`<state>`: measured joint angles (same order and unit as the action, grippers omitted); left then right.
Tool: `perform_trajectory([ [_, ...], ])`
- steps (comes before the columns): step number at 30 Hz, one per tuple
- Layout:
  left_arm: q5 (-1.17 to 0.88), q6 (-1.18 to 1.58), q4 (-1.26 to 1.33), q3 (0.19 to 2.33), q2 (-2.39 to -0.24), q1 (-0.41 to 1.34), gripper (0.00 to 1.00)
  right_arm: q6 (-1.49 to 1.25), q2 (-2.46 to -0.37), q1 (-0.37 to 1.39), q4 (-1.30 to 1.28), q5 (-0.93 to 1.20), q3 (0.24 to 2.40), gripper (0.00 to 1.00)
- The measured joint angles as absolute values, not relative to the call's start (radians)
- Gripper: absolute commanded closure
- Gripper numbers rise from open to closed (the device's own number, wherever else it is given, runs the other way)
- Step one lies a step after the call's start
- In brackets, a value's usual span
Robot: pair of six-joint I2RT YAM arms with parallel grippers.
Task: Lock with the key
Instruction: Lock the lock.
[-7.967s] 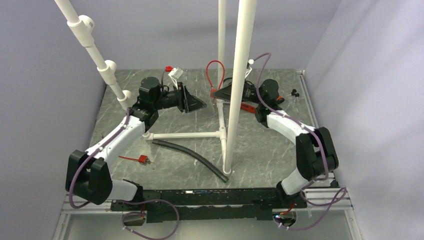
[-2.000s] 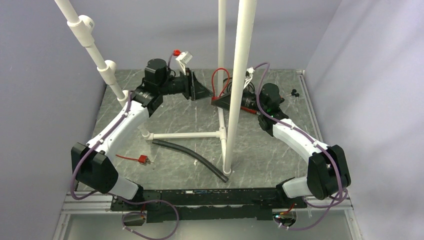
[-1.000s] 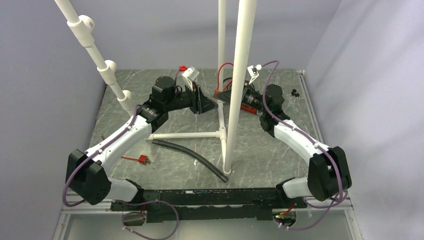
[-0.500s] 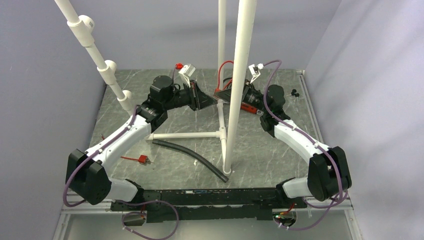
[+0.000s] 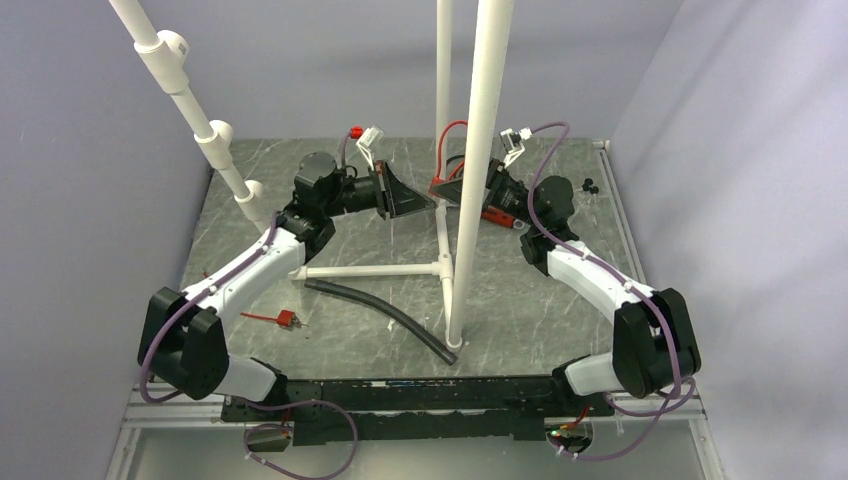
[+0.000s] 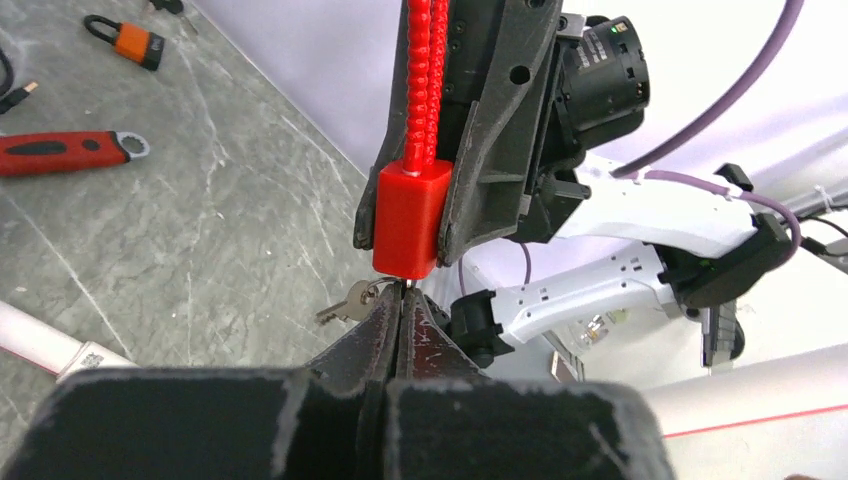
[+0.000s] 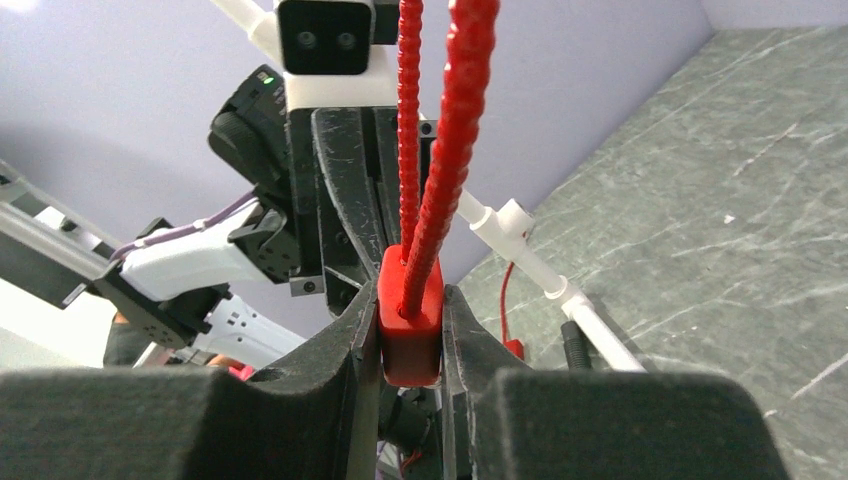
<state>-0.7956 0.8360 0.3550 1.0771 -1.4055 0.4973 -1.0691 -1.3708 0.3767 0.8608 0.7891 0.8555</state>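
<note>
The red lock (image 7: 408, 345) has a ribbed red cable shackle (image 7: 445, 140) rising from it. My right gripper (image 7: 410, 298) is shut on the lock body, one finger on each flat side. Seen from the left wrist, the lock (image 6: 405, 222) hangs bottom end toward my left gripper (image 6: 400, 298). That gripper's jaws are pressed together on the key (image 6: 408, 285), of which only a sliver of metal shows at the lock's underside. A spare key (image 6: 345, 303) dangles from the ring to the left. From above, both grippers meet beside the thin white post (image 5: 441, 100).
A white pipe frame (image 5: 480, 150) stands in the middle, its floor bar (image 5: 375, 270) running left. A black hose (image 5: 385, 315) and another red lock (image 5: 270, 318) lie on the grey table. An orange padlock (image 6: 128, 40) and a red-handled tool (image 6: 60, 155) lie beyond.
My left gripper's jaws have come together on the key under the lock. Its arm shifted a little. The right gripper has kept its hold but moved a little.
</note>
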Motion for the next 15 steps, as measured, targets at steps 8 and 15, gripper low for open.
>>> perform_trajectory([
  [8,-0.914,0.920,0.460,1.050,-1.415,0.476,0.73,-1.065,-1.378,0.377,0.929,0.877,0.855,1.00],
  [15,-0.993,0.762,0.318,1.042,-1.353,0.435,0.48,-0.928,-1.351,0.368,0.864,1.007,0.855,1.00],
])
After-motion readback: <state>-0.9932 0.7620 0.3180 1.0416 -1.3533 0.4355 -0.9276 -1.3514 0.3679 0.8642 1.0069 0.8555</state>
